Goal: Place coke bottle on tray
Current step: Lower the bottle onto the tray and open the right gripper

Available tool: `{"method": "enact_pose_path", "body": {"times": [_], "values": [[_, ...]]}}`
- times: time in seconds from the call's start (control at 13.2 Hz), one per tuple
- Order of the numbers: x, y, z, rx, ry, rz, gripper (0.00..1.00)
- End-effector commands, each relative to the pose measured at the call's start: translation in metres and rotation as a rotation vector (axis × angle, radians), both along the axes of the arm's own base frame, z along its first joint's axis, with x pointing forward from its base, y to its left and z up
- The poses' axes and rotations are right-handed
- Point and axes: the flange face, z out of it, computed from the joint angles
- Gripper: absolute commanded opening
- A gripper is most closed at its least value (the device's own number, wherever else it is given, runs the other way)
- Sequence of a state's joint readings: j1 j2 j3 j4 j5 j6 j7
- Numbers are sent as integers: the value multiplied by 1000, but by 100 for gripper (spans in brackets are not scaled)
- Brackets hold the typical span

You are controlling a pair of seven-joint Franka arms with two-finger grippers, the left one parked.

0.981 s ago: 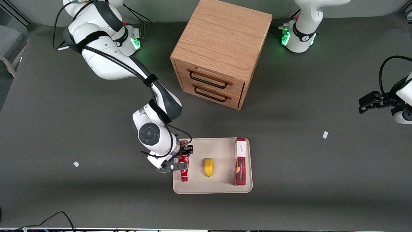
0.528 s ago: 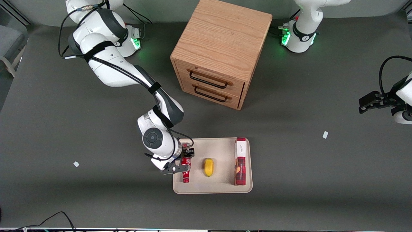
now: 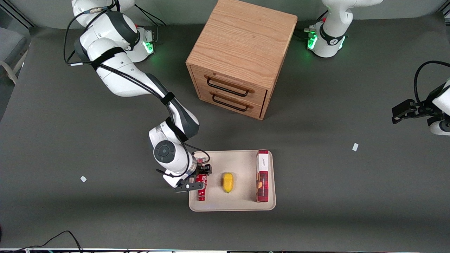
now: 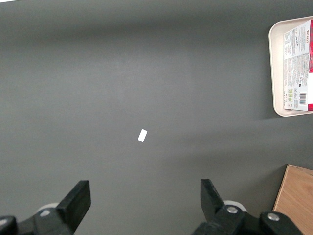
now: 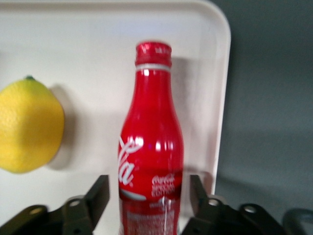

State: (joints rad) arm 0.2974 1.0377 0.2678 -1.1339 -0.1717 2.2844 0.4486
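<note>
Right wrist view shows the gripper point(image 5: 146, 193) open, its fingers point(image 5: 100, 193) standing clear on either side of the coke bottle point(image 5: 151, 147), a gap the front view hides. The arm reaches down over the tray point(image 3: 242, 205) at its working-arm end. On the tray lie the bottle, a lemon point(image 3: 227, 182) and a red-and-white box point(image 3: 262, 175).
</note>
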Motion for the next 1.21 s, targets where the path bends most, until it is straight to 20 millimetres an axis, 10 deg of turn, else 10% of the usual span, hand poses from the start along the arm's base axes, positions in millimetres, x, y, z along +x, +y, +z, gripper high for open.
{"method": "enact_pose_path", "body": {"times": [0.0, 0.3, 1.13], "values": [[4, 2, 2, -5, -35, 2, 100], [1, -6, 28, -12, -44, 1, 100], [-41, -188, 277, -214, 70, -65, 100]]}}
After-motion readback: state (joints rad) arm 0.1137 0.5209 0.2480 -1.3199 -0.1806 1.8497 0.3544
